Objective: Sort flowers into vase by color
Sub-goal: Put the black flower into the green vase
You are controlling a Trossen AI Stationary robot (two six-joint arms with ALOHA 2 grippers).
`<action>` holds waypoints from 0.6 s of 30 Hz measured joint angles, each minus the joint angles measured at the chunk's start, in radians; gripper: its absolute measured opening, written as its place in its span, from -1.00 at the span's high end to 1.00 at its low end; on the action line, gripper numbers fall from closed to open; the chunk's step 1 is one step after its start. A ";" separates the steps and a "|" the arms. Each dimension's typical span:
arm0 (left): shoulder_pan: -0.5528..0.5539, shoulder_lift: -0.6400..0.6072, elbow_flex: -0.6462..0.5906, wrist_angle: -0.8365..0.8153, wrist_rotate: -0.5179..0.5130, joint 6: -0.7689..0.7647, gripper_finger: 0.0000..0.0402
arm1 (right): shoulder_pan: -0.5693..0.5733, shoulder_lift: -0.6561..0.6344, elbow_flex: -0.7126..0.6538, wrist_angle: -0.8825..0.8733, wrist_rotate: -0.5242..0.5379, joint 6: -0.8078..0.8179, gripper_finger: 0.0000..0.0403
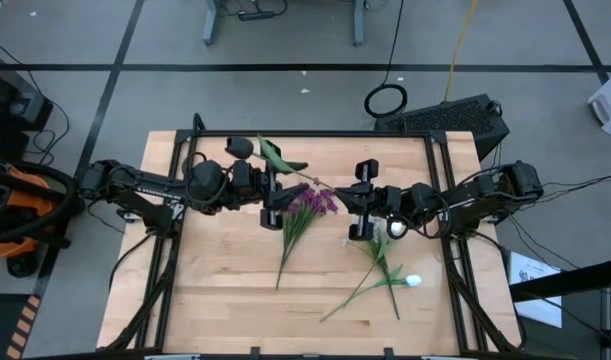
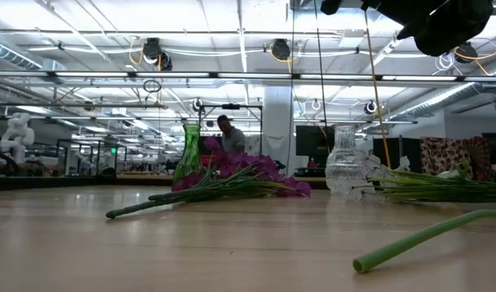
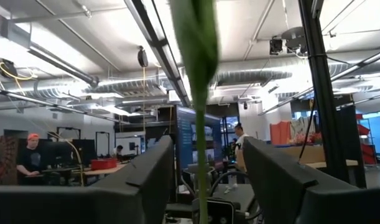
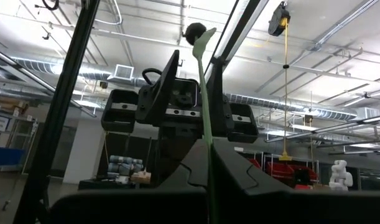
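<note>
Left hand [image 1: 269, 190]: we see its fingers apart around a green stem [image 3: 201, 155].
Right hand [image 1: 361, 200]: we see it clamped on that stem.
Desk [image 1: 225, 290]: purple flowers [image 1: 310, 203], white-bud stems [image 1: 385, 275].
Beyond: green vase [image 2: 188, 152], clear vase [image 2: 345, 170].

Purple flowers [image 1: 313, 203] with green stems lie on a pale wood-grain desk [image 1: 225, 290]. At four o'clock, a white bud [image 1: 413, 281]. Green vase [image 2: 188, 152] and clear vase [image 2: 345, 170] stand behind.

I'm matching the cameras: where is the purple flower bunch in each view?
High: purple flower bunch near picture centre.
Low: left of centre, lying flat.
Left wrist: not in it.
Right wrist: not in it.
Landmark: white-bud flowers, in the high and low views.
</note>
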 joint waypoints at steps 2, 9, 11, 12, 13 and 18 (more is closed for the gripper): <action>0.000 0.000 0.000 0.000 0.000 0.000 0.12 | 0.000 0.000 0.000 0.000 0.009 -0.006 1.00; 0.000 0.000 0.000 -0.001 0.021 0.000 0.38 | 0.000 0.000 0.000 0.000 0.050 -0.016 1.00; 0.000 0.000 0.000 -0.001 0.022 0.000 0.44 | 0.000 0.000 0.000 0.000 0.050 -0.016 1.00; 0.000 0.000 0.000 -0.001 0.022 0.000 0.46 | 0.000 0.000 0.000 0.000 0.050 -0.016 1.00; 0.000 0.000 0.000 -0.001 0.022 0.000 0.49 | 0.000 0.000 0.000 0.000 0.050 -0.016 1.00; 0.000 0.000 0.000 -0.002 0.022 0.000 0.61 | 0.000 0.000 0.000 0.000 0.050 -0.016 1.00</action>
